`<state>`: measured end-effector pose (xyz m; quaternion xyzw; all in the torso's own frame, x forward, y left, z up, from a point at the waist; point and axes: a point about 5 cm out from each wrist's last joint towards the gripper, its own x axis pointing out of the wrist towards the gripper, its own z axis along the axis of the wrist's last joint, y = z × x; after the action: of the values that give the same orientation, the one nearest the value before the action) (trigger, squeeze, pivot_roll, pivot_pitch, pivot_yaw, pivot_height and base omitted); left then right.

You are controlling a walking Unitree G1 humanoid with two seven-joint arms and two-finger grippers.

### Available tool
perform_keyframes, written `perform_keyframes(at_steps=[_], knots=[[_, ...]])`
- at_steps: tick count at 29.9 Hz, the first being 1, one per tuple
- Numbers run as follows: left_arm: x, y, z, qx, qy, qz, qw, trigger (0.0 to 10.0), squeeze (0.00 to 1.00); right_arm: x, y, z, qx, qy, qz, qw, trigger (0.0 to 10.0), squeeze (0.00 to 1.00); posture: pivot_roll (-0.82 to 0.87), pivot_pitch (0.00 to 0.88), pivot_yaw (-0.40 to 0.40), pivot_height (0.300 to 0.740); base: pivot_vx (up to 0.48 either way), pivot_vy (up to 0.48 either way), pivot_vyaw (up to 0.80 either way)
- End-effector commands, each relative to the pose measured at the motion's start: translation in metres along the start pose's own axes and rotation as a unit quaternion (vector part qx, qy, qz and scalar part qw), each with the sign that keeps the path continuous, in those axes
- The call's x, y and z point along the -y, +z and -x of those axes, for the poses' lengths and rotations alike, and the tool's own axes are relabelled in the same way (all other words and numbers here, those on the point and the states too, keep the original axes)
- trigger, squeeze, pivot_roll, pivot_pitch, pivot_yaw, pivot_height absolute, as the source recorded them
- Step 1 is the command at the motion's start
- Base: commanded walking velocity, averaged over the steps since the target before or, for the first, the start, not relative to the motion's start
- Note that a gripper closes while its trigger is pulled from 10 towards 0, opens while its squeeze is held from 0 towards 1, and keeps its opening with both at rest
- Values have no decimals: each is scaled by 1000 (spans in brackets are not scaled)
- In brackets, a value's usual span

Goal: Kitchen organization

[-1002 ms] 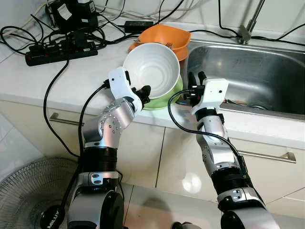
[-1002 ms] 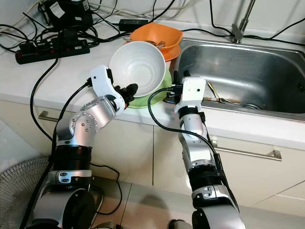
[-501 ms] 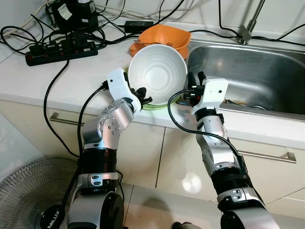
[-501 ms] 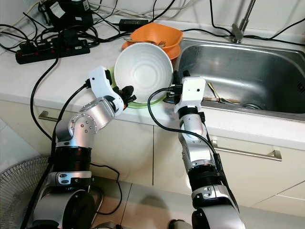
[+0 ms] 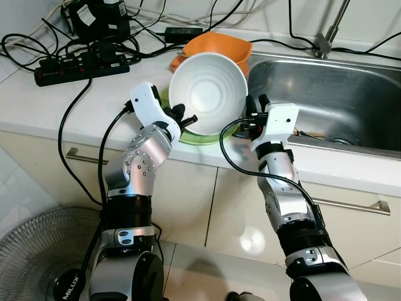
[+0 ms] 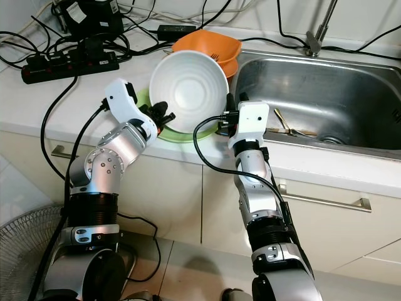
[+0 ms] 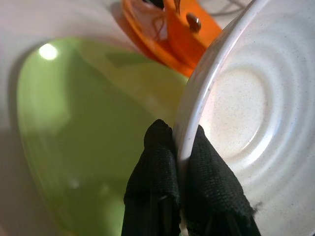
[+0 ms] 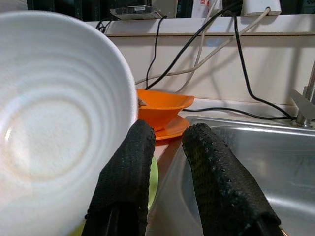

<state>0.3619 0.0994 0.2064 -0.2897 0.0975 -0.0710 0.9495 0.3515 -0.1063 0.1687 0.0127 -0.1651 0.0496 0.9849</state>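
White bench along the top, cabinet fronts below. Steel sink set in bench, beyond and outward of the right fingers; tap at its back edge, utensils lying in the basin. Floor fan low down, beside the left arm. Black power strip with tangled cables on the bench, well beyond the left fingers.

White bowl tipped up on its rim, mouth facing the camera, raised over the green plate. Left gripper clamped on bowl's lower rim: left wrist view has one of the black fingers on the outside and one on the inside, rim pinched between them. Green plate flat on bench, directly under the left fingers, just past the bench edge. Orange bowl stacked on orange plate, behind the white bowl, beyond both pairs of fingers, near the sink's corner; something small inside the orange bowl, too blurred to name.

Right gripper at bench edge between white bowl and sink; its fingers parted, nothing between them, bowl wall just beside one finger — touching or not, cannot tell.
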Motion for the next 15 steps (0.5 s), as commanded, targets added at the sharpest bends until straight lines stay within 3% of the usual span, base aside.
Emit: perform_keyframes(at_steps=[1,7,15], knots=[[16,12,2,36,-30,17,999,0,0,4,2,-1,3,-10,-3,1000,10000,0,20,32,19,732,0,0,0],[17,28,6,98,-33,32,994,0,0,9,4,-3,3,-25,-16,1000,10000,0,16,33,19,732,0,0,0],[11,42,9,144,-24,-1,989,0,0,19,9,-8,4,-31,-25,999,10000,0,15,37,20,732,0,0,0]])
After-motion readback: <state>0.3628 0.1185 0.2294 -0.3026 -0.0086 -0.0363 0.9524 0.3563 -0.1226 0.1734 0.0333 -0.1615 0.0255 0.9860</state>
